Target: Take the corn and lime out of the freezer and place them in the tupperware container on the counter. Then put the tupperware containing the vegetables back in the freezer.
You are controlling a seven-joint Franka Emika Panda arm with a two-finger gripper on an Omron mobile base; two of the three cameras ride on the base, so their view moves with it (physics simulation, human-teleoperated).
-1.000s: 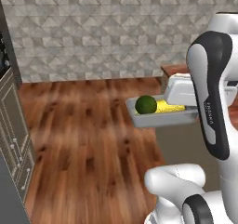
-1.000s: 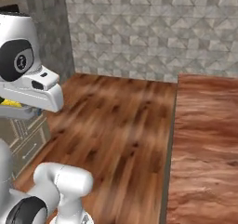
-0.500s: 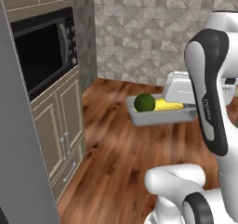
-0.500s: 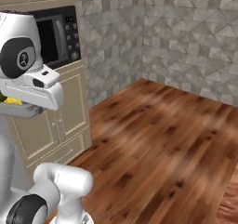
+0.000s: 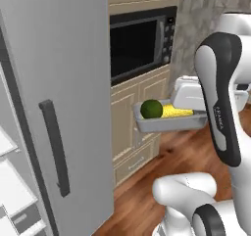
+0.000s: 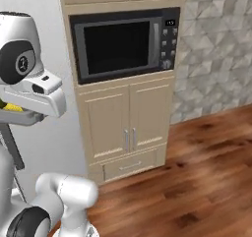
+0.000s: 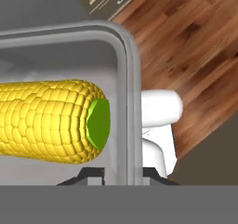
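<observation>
A: Largest item first. What is standing at the left?

B: The freezer (image 5: 59,98) is filling the left of the left base view, its grey door facing us with the long dark bar handle (image 5: 55,147) running down it. White shelves are showing at its lower left edge.

A: And beside it?

B: Just to its right, a beige cabinet column (image 6: 125,128) is carrying a black built-in microwave (image 6: 125,44), with a wood floor (image 6: 197,172) below.

A: Where is the tupperware container?

B: The tupperware container (image 5: 169,124) is hanging in the air in front of the cabinet doors, roughly level, well above the floor.

A: Gripper state?

B: The gripper (image 7: 123,174) is closed on the tray's rim; in the hand view one dark tip is sitting on each side of the grey wall.

A: Contents?

B: The corn (image 5: 177,112) is lying lengthwise inside the tray, its green end close to the gripped wall. The lime (image 5: 151,109) is sitting in the tray too, at the corn's left end, nearer the freezer.
</observation>
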